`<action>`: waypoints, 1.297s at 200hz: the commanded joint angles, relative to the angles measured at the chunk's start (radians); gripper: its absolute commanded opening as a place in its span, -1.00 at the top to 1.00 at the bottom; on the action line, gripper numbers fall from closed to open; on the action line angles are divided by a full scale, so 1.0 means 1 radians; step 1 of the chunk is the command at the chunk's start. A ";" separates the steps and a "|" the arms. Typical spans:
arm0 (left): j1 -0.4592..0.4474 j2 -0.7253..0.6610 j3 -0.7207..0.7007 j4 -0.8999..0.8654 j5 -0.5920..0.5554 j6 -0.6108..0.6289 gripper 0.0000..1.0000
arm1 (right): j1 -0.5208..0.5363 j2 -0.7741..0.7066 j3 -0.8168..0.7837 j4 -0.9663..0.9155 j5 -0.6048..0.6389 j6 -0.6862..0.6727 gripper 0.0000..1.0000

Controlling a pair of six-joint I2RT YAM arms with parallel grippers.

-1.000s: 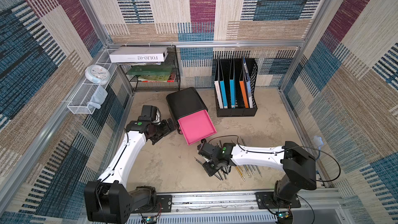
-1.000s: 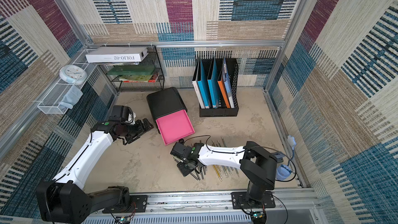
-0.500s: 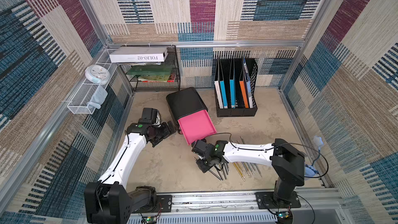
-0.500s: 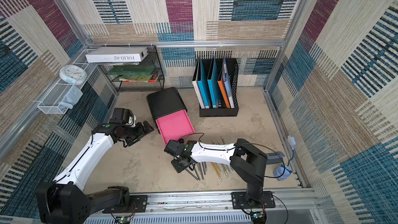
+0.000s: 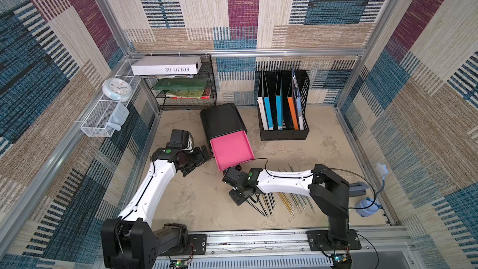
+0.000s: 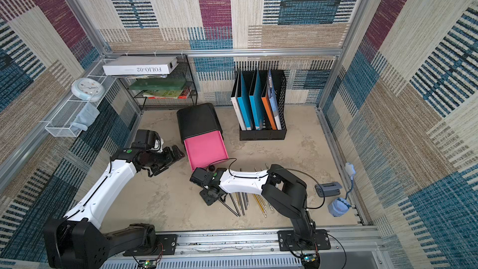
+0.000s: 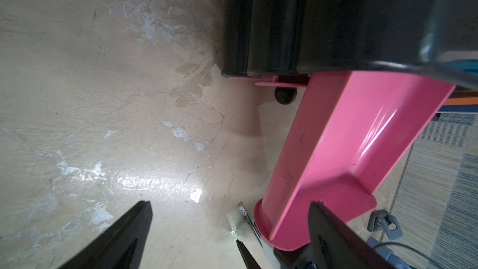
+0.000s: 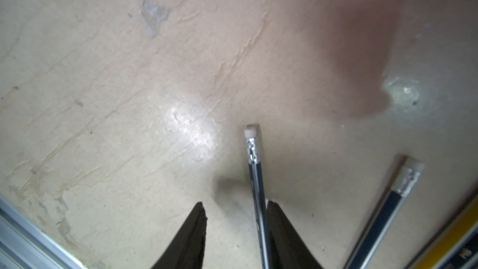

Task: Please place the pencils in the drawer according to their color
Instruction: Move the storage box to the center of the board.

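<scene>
Here, the dark pencil [image 8: 256, 177] shows a silver band and white eraser.

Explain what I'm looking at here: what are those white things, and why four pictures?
Two white robot arms stand at a beige tabletop, each ending in a black two-fingered gripper. Two pictures look down from overhead; the other two come from cameras on the arms' wrists. On the table are a black rounded chest with one pink drawer pulled out, and a row of black, yellow and greenish pencils. The left gripper is open beside the drawer, holding nothing. The right gripper is open too, with one black pencil lying between its fingers, not clamped.
</scene>
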 commanded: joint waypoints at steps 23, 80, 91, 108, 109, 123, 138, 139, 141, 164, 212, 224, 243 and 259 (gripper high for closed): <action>0.000 -0.005 0.001 0.015 0.014 -0.006 -0.96 | -0.006 0.045 0.046 -0.025 0.062 -0.020 0.15; 0.000 -0.006 0.005 0.014 0.015 -0.006 -0.96 | -0.031 0.072 0.056 -0.011 0.049 -0.028 0.17; 0.000 -0.005 0.005 0.014 0.015 -0.004 -0.96 | -0.037 0.077 0.057 -0.007 0.042 -0.029 0.17; 0.000 -0.007 0.005 0.015 0.014 -0.005 -0.96 | -0.043 0.087 0.058 0.000 0.032 -0.031 0.19; 0.000 -0.007 0.005 0.015 0.014 -0.004 -0.96 | -0.044 0.087 0.057 0.000 0.031 -0.031 0.19; 0.000 -0.005 0.006 0.014 0.014 -0.005 -0.96 | -0.046 0.095 0.057 0.004 0.023 -0.032 0.22; 0.000 -0.004 0.007 0.013 0.014 -0.002 -0.96 | -0.045 0.102 0.054 0.005 0.015 -0.035 0.27; 0.000 -0.004 0.008 0.013 0.013 -0.003 -0.96 | -0.045 0.103 0.054 0.005 0.015 -0.035 0.28; -0.001 -0.003 0.007 0.013 0.013 -0.002 -0.96 | -0.045 0.103 0.052 0.006 0.013 -0.035 0.29; 0.000 -0.003 0.009 0.013 0.012 -0.003 -0.97 | -0.045 0.097 0.035 0.013 -0.003 -0.033 0.42; 0.000 -0.001 0.007 0.013 0.009 -0.001 -0.97 | -0.045 0.068 -0.013 0.031 -0.028 -0.025 0.75; -0.001 0.001 0.007 0.013 0.009 -0.002 -0.96 | -0.045 0.061 -0.021 0.034 -0.033 -0.024 0.82; -0.001 0.002 0.009 0.013 0.009 -0.001 -0.96 | -0.045 0.051 -0.029 0.036 -0.039 -0.020 0.94; -0.001 0.002 0.009 0.014 0.009 -0.001 -0.97 | -0.046 0.040 -0.035 0.036 -0.042 -0.019 1.00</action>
